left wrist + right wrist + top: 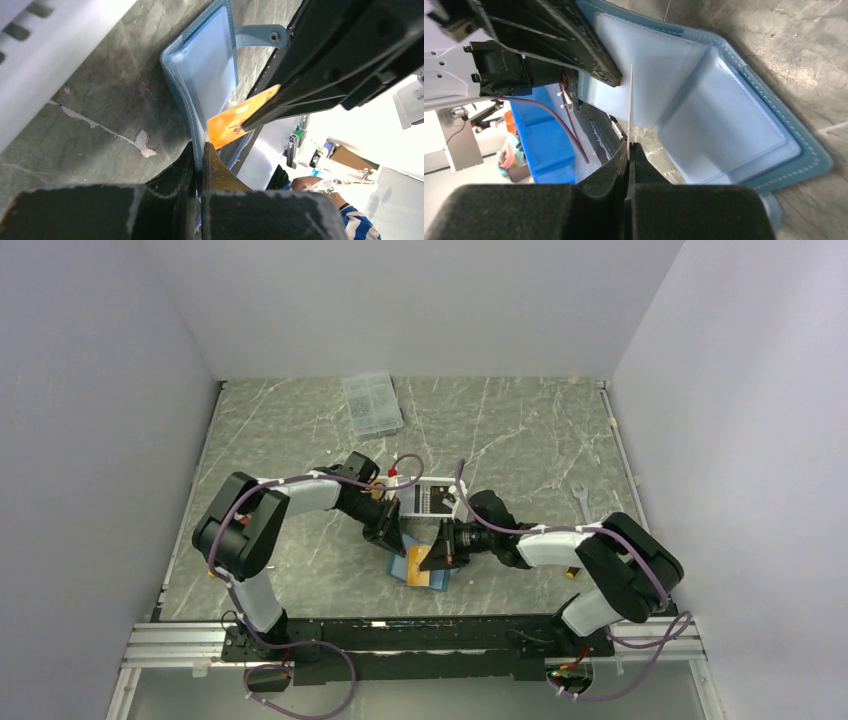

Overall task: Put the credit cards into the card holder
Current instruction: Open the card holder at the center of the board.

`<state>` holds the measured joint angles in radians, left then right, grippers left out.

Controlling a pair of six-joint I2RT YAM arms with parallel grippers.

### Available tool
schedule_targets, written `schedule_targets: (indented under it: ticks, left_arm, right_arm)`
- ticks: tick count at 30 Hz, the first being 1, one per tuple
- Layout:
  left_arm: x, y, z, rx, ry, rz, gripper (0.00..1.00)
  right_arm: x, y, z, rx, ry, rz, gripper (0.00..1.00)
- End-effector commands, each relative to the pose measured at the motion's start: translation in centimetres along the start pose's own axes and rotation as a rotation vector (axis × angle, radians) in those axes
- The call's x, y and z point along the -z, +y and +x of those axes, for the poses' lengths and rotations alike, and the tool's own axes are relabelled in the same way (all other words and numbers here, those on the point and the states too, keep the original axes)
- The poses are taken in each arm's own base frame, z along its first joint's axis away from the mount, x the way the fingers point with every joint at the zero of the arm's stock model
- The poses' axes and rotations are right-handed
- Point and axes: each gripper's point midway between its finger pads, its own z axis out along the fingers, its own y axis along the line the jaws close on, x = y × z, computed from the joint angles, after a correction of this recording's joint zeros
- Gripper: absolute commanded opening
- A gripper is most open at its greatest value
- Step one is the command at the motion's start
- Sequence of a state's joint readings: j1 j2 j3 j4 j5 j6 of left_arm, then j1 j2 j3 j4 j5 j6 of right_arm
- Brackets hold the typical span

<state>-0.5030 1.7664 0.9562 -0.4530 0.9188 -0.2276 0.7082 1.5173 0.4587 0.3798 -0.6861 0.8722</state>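
The teal-blue card holder (403, 566) lies open on the table, its pale blue slotted inside (724, 120) facing up. My left gripper (201, 148) is shut on the card holder's stitched edge (175, 80). My right gripper (629, 146) is shut on a yellow-gold credit card (234, 121), seen edge-on (630, 100) in the right wrist view. The card's free end points at the panel beside the fold of the card holder, close to the left fingers. In the top view the card (433, 558) stands over the holder between both grippers. Other cards are not clearly visible.
A white slatted basket (432, 498) holding dark and pale items sits just behind the grippers; its wall (45, 45) fills the left wrist view's upper left. A clear compartment box (372, 403) stands at the back. A wrench (583, 502) lies at the right.
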Motion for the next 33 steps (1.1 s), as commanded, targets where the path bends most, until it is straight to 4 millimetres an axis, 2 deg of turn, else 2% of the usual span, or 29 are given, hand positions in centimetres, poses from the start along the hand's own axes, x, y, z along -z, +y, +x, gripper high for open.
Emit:
schedule_targets:
  ticks: [1, 6, 10, 12, 14, 19, 23, 33]
  left_arm:
    - [-0.8, 0.6, 0.4, -0.006, -0.007, 0.007, 0.09]
    - [-0.7, 2.6, 1.1, -0.036, 0.018, -0.083, 0.17]
    - [-0.5, 3.4, 1.6, -0.052, 0.024, -0.124, 0.27]
    - [-0.4, 3.8, 1.9, -0.060, 0.040, -0.139, 0.40]
    - [-0.1, 4.0, 2.1, -0.092, 0.056, -0.160, 0.46]
    - [1.2, 5.0, 2.2, -0.215, 0.067, -0.257, 0.46]
    - [2.3, 6.5, 2.0, -0.280, 0.098, -0.369, 0.45]
    - [2.9, 4.8, 1.9, -0.439, 0.163, -0.384, 0.45]
  right_arm:
    - [0.9, -0.1, -0.8, 0.063, -0.031, 0.046, 0.00]
    - [0.3, -0.6, -1.0, 0.050, -0.017, 0.056, 0.00]
    - [-0.2, -1.0, -0.7, 0.024, -0.006, 0.040, 0.00]
    - [-0.4, -1.5, -0.3, 0.010, 0.002, 0.041, 0.00]
    - [-0.5, -2.0, 0.1, -0.003, 0.013, 0.051, 0.00]
    - [-0.3, -3.3, 0.7, -0.002, 0.031, 0.104, 0.00]
    - [-0.1, -3.4, 0.6, 0.022, 0.042, 0.136, 0.00]
    - [0.5, -1.9, -0.3, 0.050, 0.027, 0.132, 0.00]
